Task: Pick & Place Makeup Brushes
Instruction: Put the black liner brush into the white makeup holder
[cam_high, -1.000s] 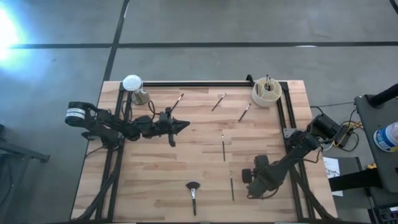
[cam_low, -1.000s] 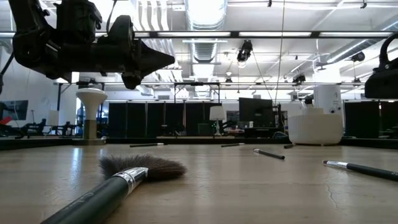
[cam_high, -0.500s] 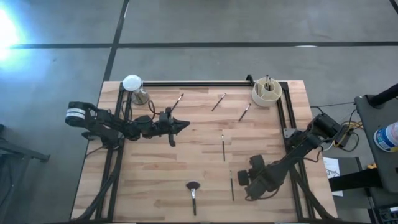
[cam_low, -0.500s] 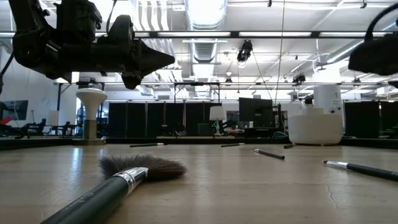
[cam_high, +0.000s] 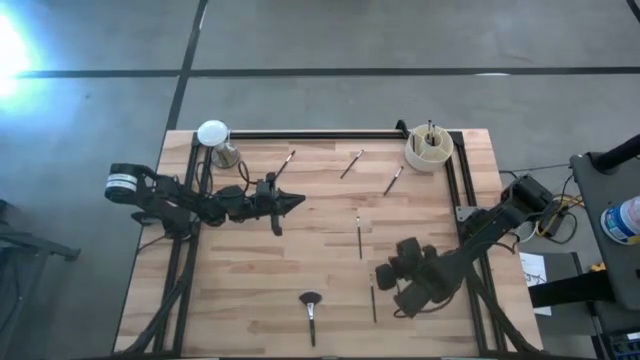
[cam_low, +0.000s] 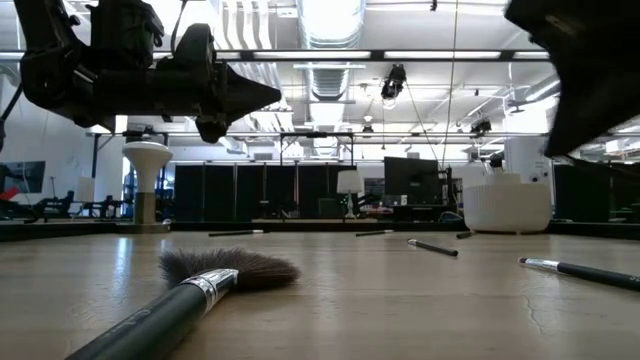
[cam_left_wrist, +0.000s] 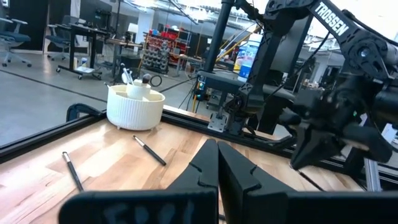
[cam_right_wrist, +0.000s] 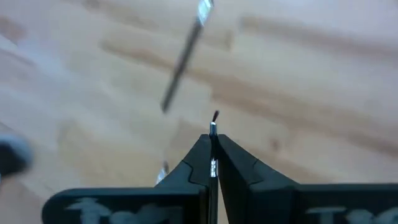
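Left pincer (cam_high: 299, 201): mine, hanging above the table (cam_high: 250, 290) toward its left edge, fingers pressed together, holding nothing.

White lamp-like stand (cam_high: 213, 135): far left corner.

Brush, thin (cam_high: 284, 164): lies near the far edge, just beyond my left pincer.

Brush, wide fluffy head (cam_high: 310, 306): lies at the near edge, about midway along it.

Brushes, thin (cam_high: 352, 163): two more near the far edge, the second (cam_high: 393, 181) just beside the cup; one at the table's middle (cam_high: 359, 236).

Right pincer (cam_right_wrist: 212, 144): mine, over the near right part of the table, fingers narrow, gripping a thin brush (cam_right_wrist: 213, 127) whose tip pokes out between them. Another thin brush (cam_high: 373, 303) lies on the wood just beside it.

White ribbed cup (cam_high: 428, 148): far right corner, brushes standing inside.
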